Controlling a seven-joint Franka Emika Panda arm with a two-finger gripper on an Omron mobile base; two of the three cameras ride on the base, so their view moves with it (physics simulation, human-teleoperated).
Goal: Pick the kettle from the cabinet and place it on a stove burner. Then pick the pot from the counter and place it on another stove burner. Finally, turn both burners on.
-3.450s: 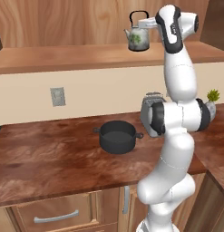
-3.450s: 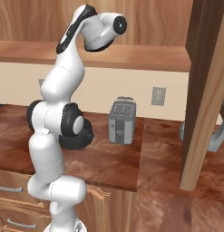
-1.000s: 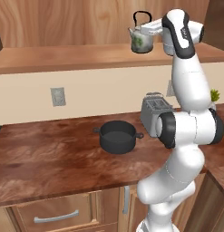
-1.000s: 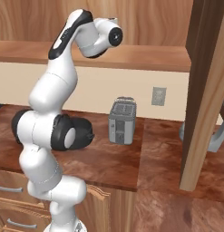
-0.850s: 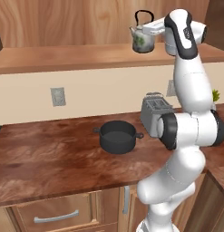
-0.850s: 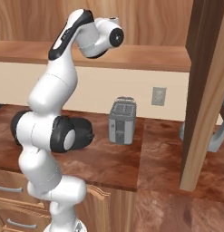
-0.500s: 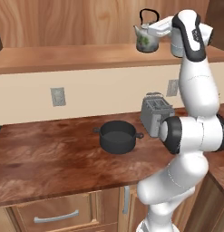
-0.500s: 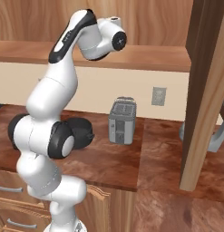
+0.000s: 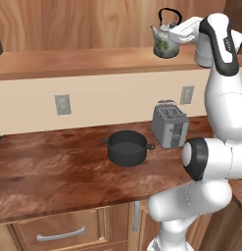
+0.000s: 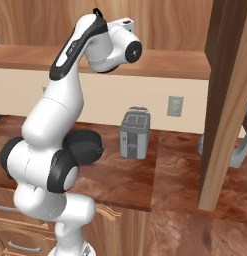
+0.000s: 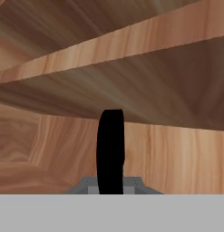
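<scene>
The kettle [image 9: 165, 43], whitish with a green leaf print and a thin black arched handle [image 11: 110, 152], hangs just above the front of the light wood cabinet shelf [image 9: 68, 61]. My gripper [image 9: 174, 34] reaches in from the right and is shut on the kettle near its top. In the hand view the black handle stands upright right in front of the hand. The dark round pot [image 9: 127, 147] sits on the reddish-brown counter [image 9: 49, 171] below and left of the kettle, with its rim [image 10: 90, 142] partly behind my arm. The stove burners are out of view.
A silver toaster [image 9: 170, 125] stands on the counter just right of the pot, under the kettle. A thick wooden post [image 10: 225, 100] rises at the right. Wall outlets [image 9: 62, 104] sit on the cream backsplash. Drawers [image 9: 59, 233] run under the counter.
The kettle, held in my gripper, has drifted right. My elbow has swung right, uncovering the toaster. Pot and toaster have not moved.
</scene>
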